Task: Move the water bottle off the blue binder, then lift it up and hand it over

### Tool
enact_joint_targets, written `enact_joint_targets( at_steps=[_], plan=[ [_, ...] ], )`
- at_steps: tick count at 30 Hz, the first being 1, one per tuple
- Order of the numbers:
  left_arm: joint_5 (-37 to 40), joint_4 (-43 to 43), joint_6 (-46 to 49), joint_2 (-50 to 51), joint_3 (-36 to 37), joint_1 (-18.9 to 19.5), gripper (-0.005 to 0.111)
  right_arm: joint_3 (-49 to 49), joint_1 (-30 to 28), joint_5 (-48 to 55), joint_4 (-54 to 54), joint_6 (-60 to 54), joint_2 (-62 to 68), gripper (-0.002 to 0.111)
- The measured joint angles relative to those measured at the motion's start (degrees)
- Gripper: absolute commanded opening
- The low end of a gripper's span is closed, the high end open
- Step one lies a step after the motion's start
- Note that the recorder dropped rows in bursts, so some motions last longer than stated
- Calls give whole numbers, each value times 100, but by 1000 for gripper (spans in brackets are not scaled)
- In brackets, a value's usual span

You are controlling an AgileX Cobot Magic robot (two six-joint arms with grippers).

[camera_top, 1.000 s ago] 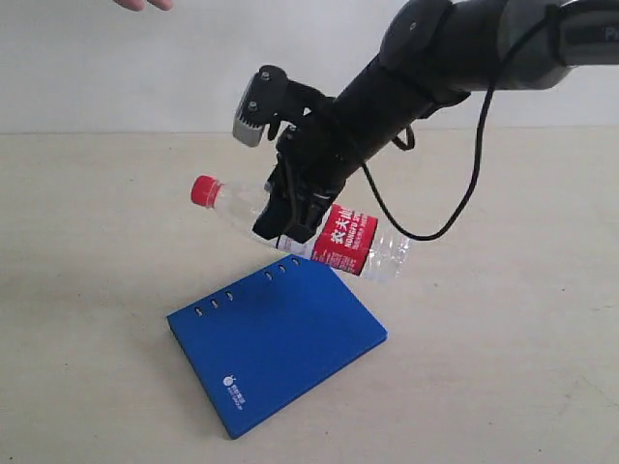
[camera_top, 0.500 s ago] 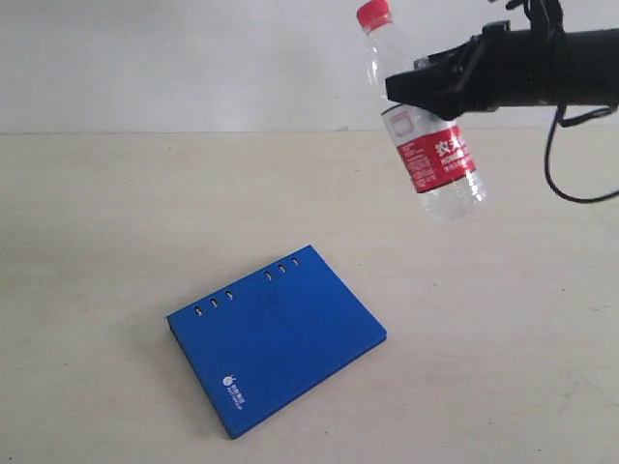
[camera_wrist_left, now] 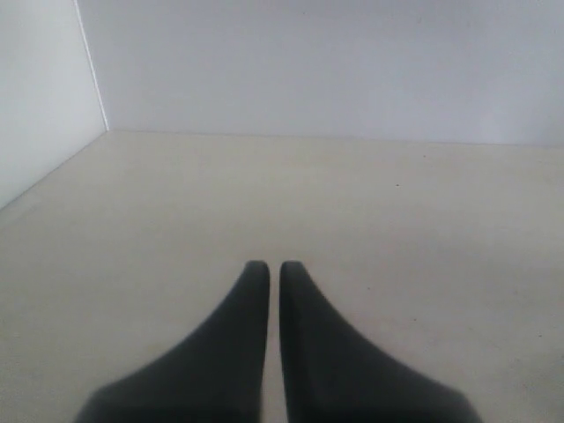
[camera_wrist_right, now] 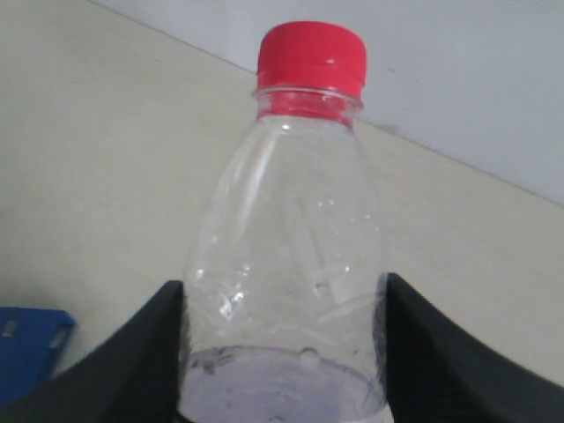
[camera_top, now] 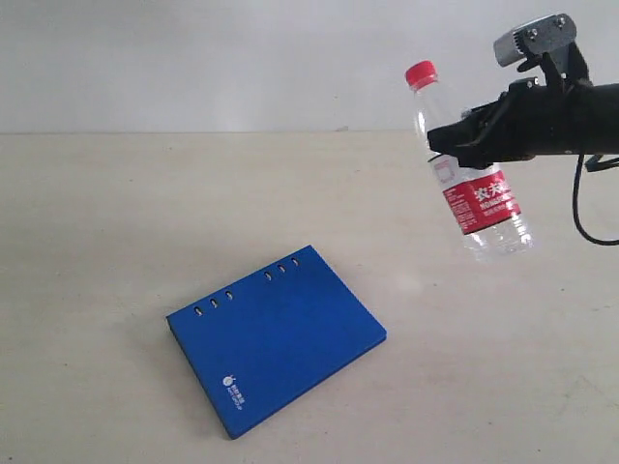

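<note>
The water bottle (camera_top: 474,184), clear with a red cap and a red-and-white label, hangs in the air at the right, nearly upright and tilted slightly, cap up. My right gripper (camera_top: 455,140) is shut on its upper body; in the right wrist view the bottle (camera_wrist_right: 291,256) sits between the two black fingers (camera_wrist_right: 141,352). The blue binder (camera_top: 276,336) lies flat on the table at centre-left with nothing on it; a corner of the binder (camera_wrist_right: 31,348) shows in the right wrist view. My left gripper (camera_wrist_left: 266,269) is shut on nothing over bare table, and does not appear in the exterior view.
The beige table (camera_top: 116,213) runs back to a white wall (camera_top: 193,58). A wall corner (camera_wrist_left: 88,70) shows in the left wrist view. A black cable (camera_top: 585,227) loops below the right arm.
The right arm has lifted the bottle from lying above the binder, turned it cap up, and carried it rightward and slightly down. A hand seen at the top left edge earlier is gone.
</note>
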Motion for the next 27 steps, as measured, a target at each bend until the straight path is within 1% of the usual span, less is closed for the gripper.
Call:
enact_joint_targets(
  at_steps=[3, 6, 10, 14, 16, 21, 27],
  plan=[
    [0, 0, 0, 0, 0, 0, 4, 0, -11, -904, 4, 100, -103, 0],
    [0, 0, 0, 0, 0, 0, 4, 0, -10, -1659, 12, 546, -294, 0],
    [0, 0, 0, 0, 0, 0, 4, 0, -34, -2164, 37, 1141, -620, 0],
    [0, 0, 0, 0, 0, 0, 4, 89, 7, -2204, 54, 1288, -1214, 0],
    [0, 0, 0, 0, 0, 0, 4, 297, 47, -2021, 65, 1178, -1655, 0],
    [0, 0, 0, 0, 0, 0, 4, 1329, 68, -1431, 86, 230, -2677, 0],
    [0, 0, 0, 0, 0, 0, 4, 2588, 68, -1389, 62, 25, -2984, 0]
  ],
)
